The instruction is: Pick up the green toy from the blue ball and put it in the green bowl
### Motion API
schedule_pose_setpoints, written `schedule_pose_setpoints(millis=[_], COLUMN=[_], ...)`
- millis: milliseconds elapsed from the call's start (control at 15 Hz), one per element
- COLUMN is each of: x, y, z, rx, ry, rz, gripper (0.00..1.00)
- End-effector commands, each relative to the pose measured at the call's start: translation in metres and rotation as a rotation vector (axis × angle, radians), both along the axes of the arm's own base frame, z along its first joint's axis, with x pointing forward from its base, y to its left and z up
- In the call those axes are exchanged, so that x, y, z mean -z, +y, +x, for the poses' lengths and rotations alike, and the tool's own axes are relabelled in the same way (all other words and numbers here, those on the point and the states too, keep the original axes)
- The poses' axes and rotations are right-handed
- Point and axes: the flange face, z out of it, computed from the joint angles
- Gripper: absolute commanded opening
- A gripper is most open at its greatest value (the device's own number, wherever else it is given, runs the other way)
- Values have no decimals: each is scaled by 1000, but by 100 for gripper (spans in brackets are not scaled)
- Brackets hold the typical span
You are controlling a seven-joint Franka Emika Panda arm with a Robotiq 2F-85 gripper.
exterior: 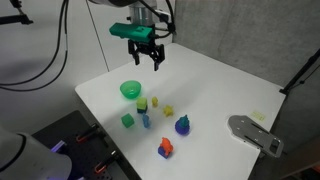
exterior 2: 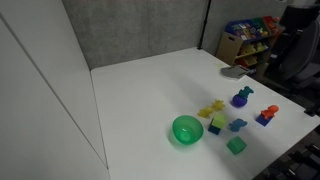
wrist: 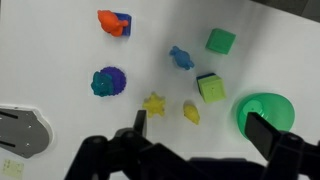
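The blue ball (exterior: pixel 183 127) lies on the white table, with the tiny green toy (exterior: pixel 185 118) sitting on top of it. Both also show in an exterior view, ball (exterior 2: pixel 241 99) and toy (exterior 2: pixel 246 90), and in the wrist view, ball (wrist: pixel 110 82) and toy (wrist: pixel 99 86). The green bowl (exterior: pixel 131 90) (exterior 2: pixel 187 130) (wrist: pixel 262 110) stands empty, away from the ball. My gripper (exterior: pixel 150 57) (wrist: pixel 200 130) hangs open and empty high above the table, over the space between bowl and ball.
Loose toys lie between bowl and ball: a green cube (wrist: pixel 220 41), a yellow-and-green block (wrist: pixel 211 88), a blue piece (wrist: pixel 181 57), and two yellow pieces (wrist: pixel 154 103); an orange-red toy (wrist: pixel 114 22) lies off to the side. A grey object (exterior: pixel 255 133) lies near the table edge.
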Motion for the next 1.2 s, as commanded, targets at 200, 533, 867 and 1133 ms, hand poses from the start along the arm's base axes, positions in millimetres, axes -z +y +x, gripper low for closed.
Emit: schedule_pose_setpoints(millis=[200, 533, 867, 1133], x=[46, 101, 150, 182], y=[-35, -87, -130, -144], z=[26, 46, 72, 95], rx=[58, 155, 218, 224], ry=[4, 36, -10, -46], rz=[29, 21, 0, -8], gripper=[100, 100, 100, 100])
